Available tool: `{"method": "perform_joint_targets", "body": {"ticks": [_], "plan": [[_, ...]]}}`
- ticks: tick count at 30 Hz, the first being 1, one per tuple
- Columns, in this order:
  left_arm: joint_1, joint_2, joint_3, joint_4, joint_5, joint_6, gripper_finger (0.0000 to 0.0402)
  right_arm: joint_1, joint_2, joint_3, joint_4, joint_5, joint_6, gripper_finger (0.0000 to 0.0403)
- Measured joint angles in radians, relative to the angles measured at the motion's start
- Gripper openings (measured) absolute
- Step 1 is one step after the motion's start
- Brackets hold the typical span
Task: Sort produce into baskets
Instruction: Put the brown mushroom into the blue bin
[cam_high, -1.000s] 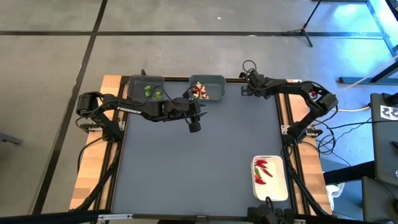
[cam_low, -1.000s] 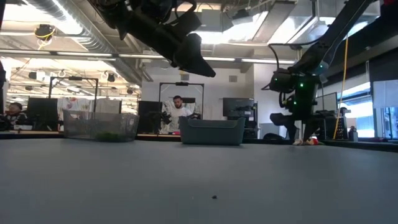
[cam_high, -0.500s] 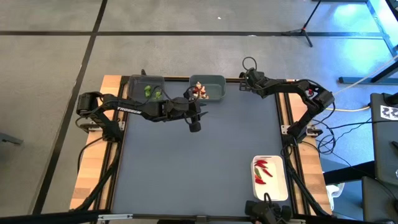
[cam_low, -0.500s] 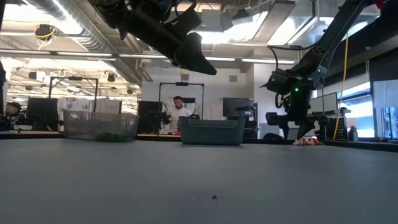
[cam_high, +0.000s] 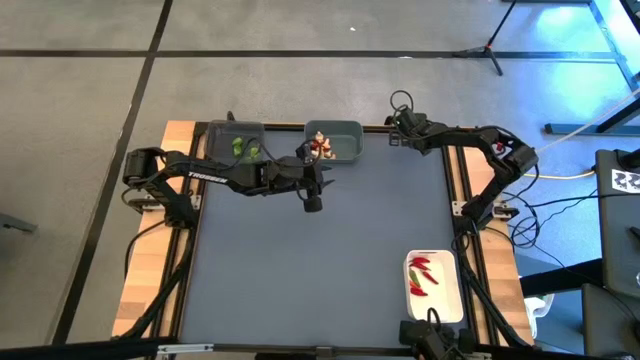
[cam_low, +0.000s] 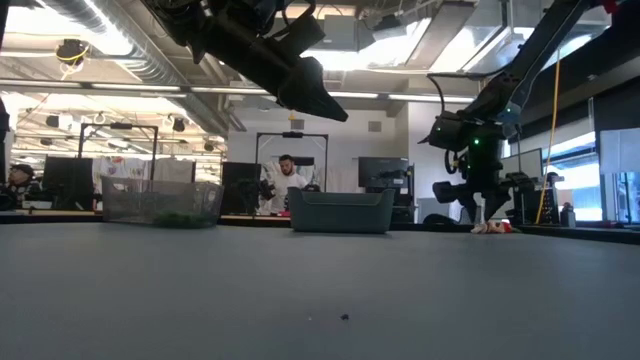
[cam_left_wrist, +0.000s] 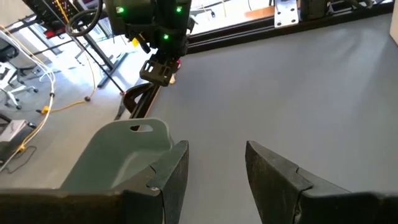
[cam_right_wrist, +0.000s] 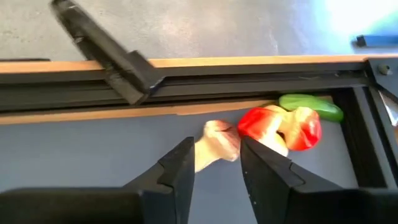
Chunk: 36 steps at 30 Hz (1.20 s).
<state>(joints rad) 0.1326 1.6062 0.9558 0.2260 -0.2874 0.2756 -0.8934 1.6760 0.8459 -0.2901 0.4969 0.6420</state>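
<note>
From above, your left tool (cam_high: 313, 202) hangs over the grey desk (cam_high: 320, 260) just in front of the grey-teal rectangular plastic bin (cam_high: 337, 141), which holds pale tan-white and red toy pieces (cam_high: 320, 147). Beside it, the dark grey squarish bin (cam_high: 236, 141) holds small green toy pieces (cam_high: 245, 149), and the white rounded-corner tray (cam_high: 434, 285) near the front right edge holds red chili-like toys (cam_high: 423, 272). Each kind has its own container. Your right tool (cam_high: 396, 131) reaches to the far right corner, where leftovers lie

From desk height, the left tool (cam_low: 310, 92) hangs high and clear, while the right tool (cam_low: 480, 222) dips to the surface

Through the left wrist camera, the left tool (cam_left_wrist: 216, 163) has fingers spread and empty, with the teal bin's wall (cam_left_wrist: 118, 155) beside it, probably waiting

Through the right wrist camera, the right tool (cam_right_wrist: 217, 163) has fingers parted around a pale tan piece (cam_right_wrist: 216, 143), the gap narrow; you cannot tell if it is pinched yet. A red and tan piece (cam_right_wrist: 281, 127) and a long green piece (cam_right_wrist: 311, 105) lie just beyond, against the desk's frame
</note>
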Motion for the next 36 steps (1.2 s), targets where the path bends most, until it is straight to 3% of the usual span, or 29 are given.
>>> {"method": "perform_joint_targets", "body": {"ticks": [8,14,21,29,36], "plan": [[0.000,0.000,0.000,-0.006,0.000,0.014,0.0155,0.001,0.115,0.088,-0.025,-0.001,-0.080,0.0115],[-0.002,0.000,0.000,-0.011,0.000,0.014,0.0155,-0.016,0.205,0.184,-0.138,0.008,-0.111,0.0117],[-0.002,0.000,-0.001,-0.006,0.000,0.023,0.0155,-0.013,0.210,0.191,-0.164,-0.008,-0.152,0.0101],[-0.002,0.000,-0.001,-0.006,0.000,0.022,0.0155,-0.009,0.211,0.190,-0.176,-0.006,-0.225,0.0019],[-0.002,0.000,-0.001,-0.006,0.000,0.013,0.0155,0.038,0.142,0.182,-0.200,-0.060,-0.270,0.0024]]}}
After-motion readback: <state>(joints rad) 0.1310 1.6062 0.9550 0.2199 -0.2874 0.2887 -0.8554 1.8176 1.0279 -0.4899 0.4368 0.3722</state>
